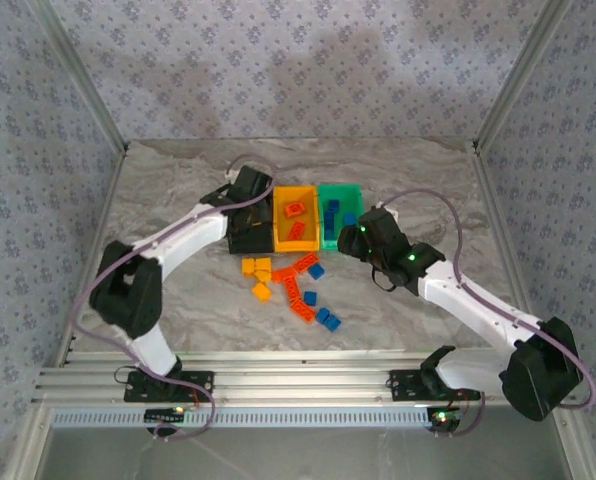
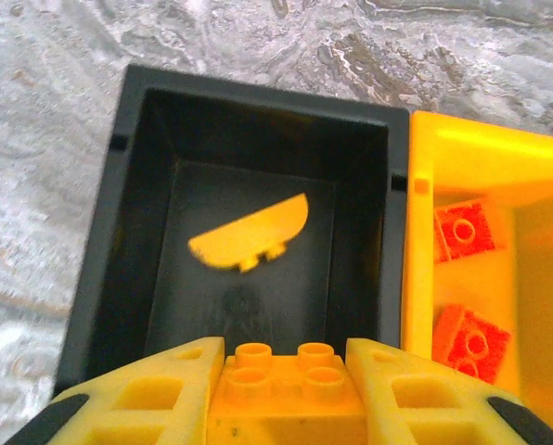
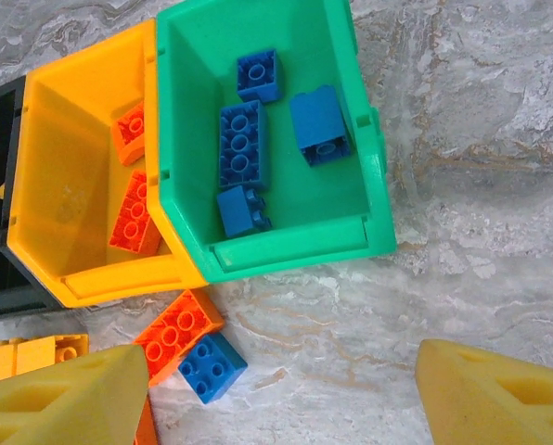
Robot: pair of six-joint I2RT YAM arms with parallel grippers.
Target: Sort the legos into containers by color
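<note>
Three bins stand side by side: black [image 1: 246, 232], orange-yellow [image 1: 296, 222] and green [image 1: 338, 215]. My left gripper [image 2: 286, 394] hangs over the black bin [image 2: 258, 232], shut on a yellow-orange four-stud lego [image 2: 286, 380]; a yellow half-round piece [image 2: 250, 236] lies inside the bin. The orange-yellow bin [image 3: 72, 195] holds two red-orange legos [image 3: 135, 213]. The green bin [image 3: 267, 139] holds several blue legos [image 3: 242, 144]. My right gripper [image 3: 281, 389] is open above bare table just before the green bin. A blue lego [image 3: 212, 367] and a red-orange lego [image 3: 176, 330] lie by its left finger.
Loose legos in all three colours lie in a cluster [image 1: 290, 287] on the marble table [image 1: 178, 180] in front of the bins, between the two arms. Patterned walls and metal posts frame the table on three sides.
</note>
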